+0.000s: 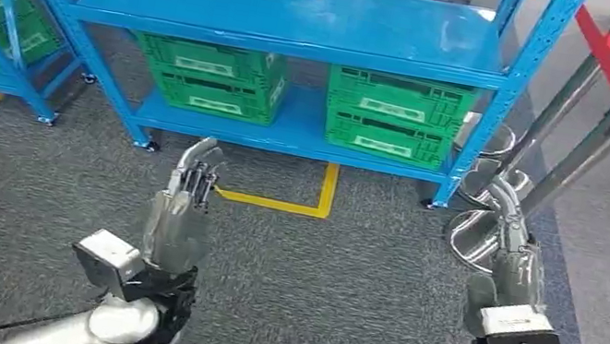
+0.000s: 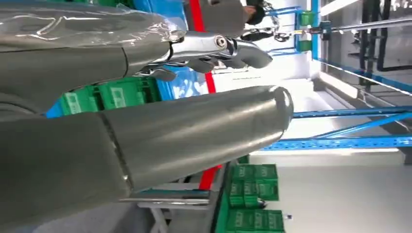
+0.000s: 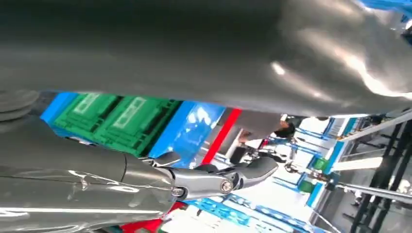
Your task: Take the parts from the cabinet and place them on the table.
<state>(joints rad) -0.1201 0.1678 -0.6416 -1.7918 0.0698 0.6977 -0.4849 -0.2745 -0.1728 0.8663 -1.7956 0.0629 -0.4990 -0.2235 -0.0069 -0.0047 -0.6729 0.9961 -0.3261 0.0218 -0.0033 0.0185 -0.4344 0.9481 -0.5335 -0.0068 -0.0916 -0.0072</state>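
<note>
Two stacks of green crates (image 1: 216, 78) sit on the low shelf of the blue cabinet (image 1: 299, 17), well beyond our fingertips. We cannot see any parts inside them. Our left hand (image 1: 180, 212) and our right hand (image 1: 509, 253) are raised over the grey floor (image 1: 318, 296), fingers stretched out straight toward the cabinet, loose and holding nothing.

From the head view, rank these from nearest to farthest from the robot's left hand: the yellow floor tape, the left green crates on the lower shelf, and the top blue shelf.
From the left hand:
1. Yellow floor tape, on the carpet just right of the fingers.
2. Left green crates, on the lower shelf straight ahead.
3. Top blue shelf, above the crates, farthest.
</note>
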